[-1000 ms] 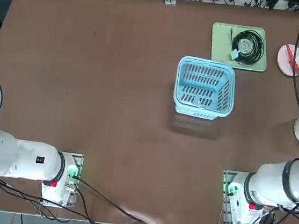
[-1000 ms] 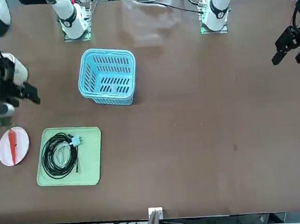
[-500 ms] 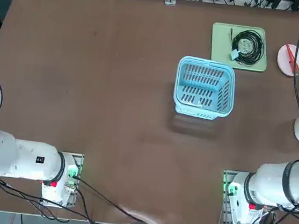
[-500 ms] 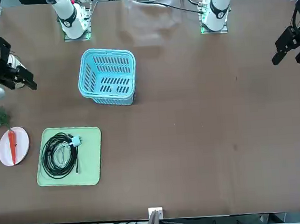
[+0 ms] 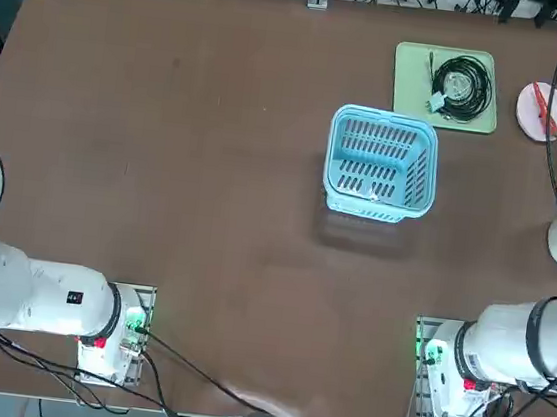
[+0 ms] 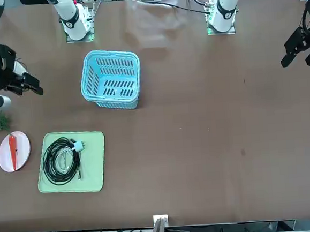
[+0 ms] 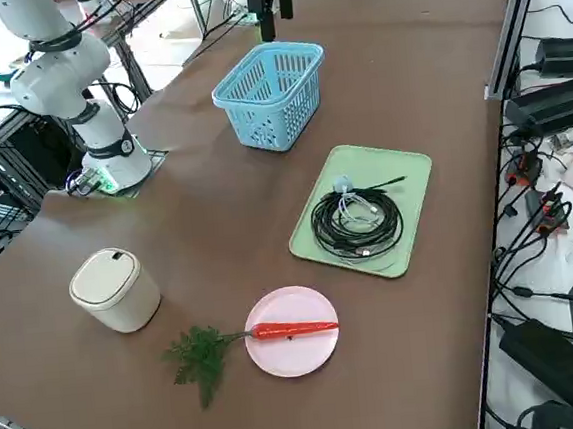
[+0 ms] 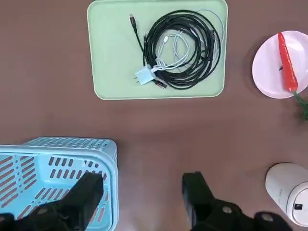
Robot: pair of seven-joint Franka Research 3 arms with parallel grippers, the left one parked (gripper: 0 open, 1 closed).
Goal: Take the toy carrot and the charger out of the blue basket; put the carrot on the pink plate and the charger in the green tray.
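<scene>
Feathery-leafed carrot [image 7: 291, 328] on a round pink plate [image 7: 289, 360], white-cabled charger [image 8: 145, 75] on the pale green tray [image 8: 115, 57], right gripper [image 8: 144, 197] spread wide, slotted plastic basket [image 8: 72, 166].

Four views of one brown tabletop [image 5: 213, 161], set overhead, across, at the side and on the wrist.
The whole width is looked down upon from above in the top view, with the arm bases at the picture's bottom; in the front view the same surface is faced from the opposite edge, bases at the top. From the raised right side, a diagonal downward look is given, closer to the pink plate [image 7: 294, 354]. The closest look is had from the wrist, over the tool [image 8: 139, 199]. The blue basket [image 6: 111, 79] and green tray [image 6: 72, 161] are shared by all four.
</scene>
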